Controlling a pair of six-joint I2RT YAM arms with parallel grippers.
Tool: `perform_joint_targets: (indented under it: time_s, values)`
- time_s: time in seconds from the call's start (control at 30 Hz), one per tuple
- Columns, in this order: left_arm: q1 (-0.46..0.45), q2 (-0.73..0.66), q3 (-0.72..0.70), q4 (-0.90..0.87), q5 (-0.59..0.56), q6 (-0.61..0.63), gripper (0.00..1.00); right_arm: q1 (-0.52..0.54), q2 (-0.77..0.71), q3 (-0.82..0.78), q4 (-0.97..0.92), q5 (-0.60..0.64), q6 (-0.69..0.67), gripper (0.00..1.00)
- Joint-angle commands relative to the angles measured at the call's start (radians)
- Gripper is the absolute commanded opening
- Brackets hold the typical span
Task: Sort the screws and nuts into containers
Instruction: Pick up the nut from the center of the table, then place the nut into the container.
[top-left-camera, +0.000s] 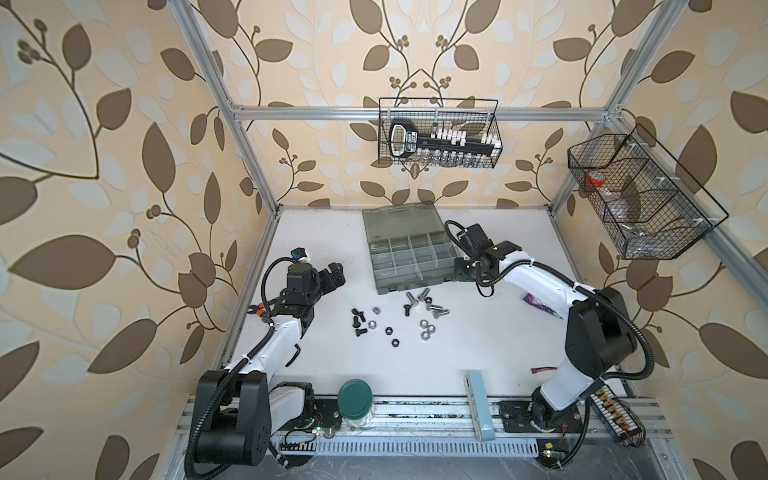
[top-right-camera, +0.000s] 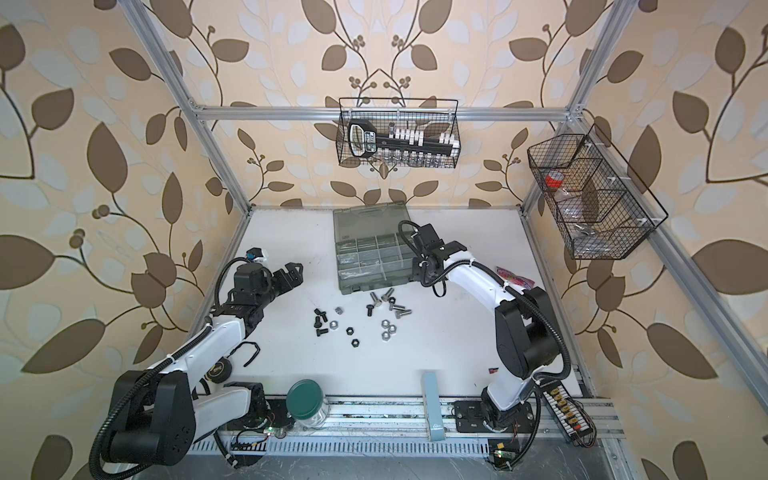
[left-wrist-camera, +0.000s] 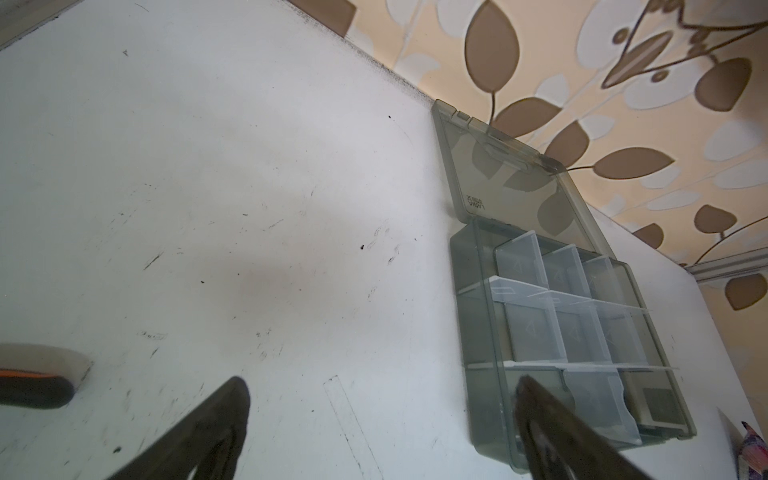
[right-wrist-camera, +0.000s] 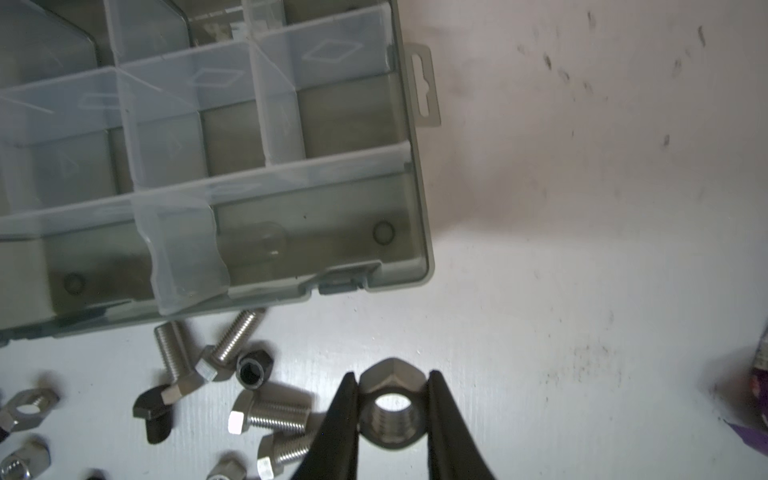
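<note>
The grey organizer case (top-left-camera: 415, 286) lies open at the back middle of the table, its lid (top-left-camera: 395, 220) folded back and its containers divided by clear walls. Silver screws (top-left-camera: 436, 308), black screws (top-left-camera: 358, 312), silver nuts (top-left-camera: 426, 328) and black nuts (top-left-camera: 389, 330) are scattered in front of it. My right gripper (right-wrist-camera: 391, 373) is shut on a silver nut (right-wrist-camera: 392, 419), held above the table just off the case's near right corner (right-wrist-camera: 419, 208). My left gripper (left-wrist-camera: 380, 381) hangs open and empty over bare table, left of the case (left-wrist-camera: 478, 332).
A green-lidded jar (top-left-camera: 354, 400) and a pale blue box (top-left-camera: 480, 405) stand at the front edge. A purple wrapper (top-left-camera: 540, 305) lies beside the right arm. Two wire baskets (top-left-camera: 440, 133) (top-left-camera: 636, 199) hang on the frame. Orange-handled pliers (top-left-camera: 259, 311) lie by the left arm.
</note>
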Motion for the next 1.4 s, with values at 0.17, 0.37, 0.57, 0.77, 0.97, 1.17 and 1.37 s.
perform_joint_targets:
  time_s: [0.17, 0.37, 0.57, 0.77, 0.97, 1.17, 1.37]
  values:
    - [0.009, -0.019, 0.049, 0.003, 0.002, -0.002, 0.99, 0.01, 0.155, 0.207, -0.017, 0.026, -0.073, 0.09]
    - [0.009, -0.021, 0.048, -0.002, 0.003, -0.004, 0.99, 0.01, 0.263, 0.341, -0.034, 0.031, -0.101, 0.09]
    - [0.009, -0.028, 0.05, -0.008, -0.006, -0.003, 0.99, 0.01, 0.349, 0.448, -0.067, 0.011, -0.119, 0.09]
    - [0.009, -0.029, 0.053, -0.012, -0.008, -0.003, 0.99, 0.005, 0.428, 0.521, -0.09, 0.014, -0.134, 0.09]
    - [0.01, -0.03, 0.051, -0.018, -0.012, 0.001, 0.99, -0.012, 0.499, 0.571, -0.097, 0.006, -0.142, 0.09]
    - [0.009, -0.03, 0.054, -0.022, -0.012, 0.005, 0.99, -0.034, 0.55, 0.585, -0.098, -0.003, -0.141, 0.1]
    - [0.009, -0.032, 0.055, -0.028, -0.016, 0.006, 0.99, -0.041, 0.553, 0.584, -0.1, 0.003, -0.144, 0.27]
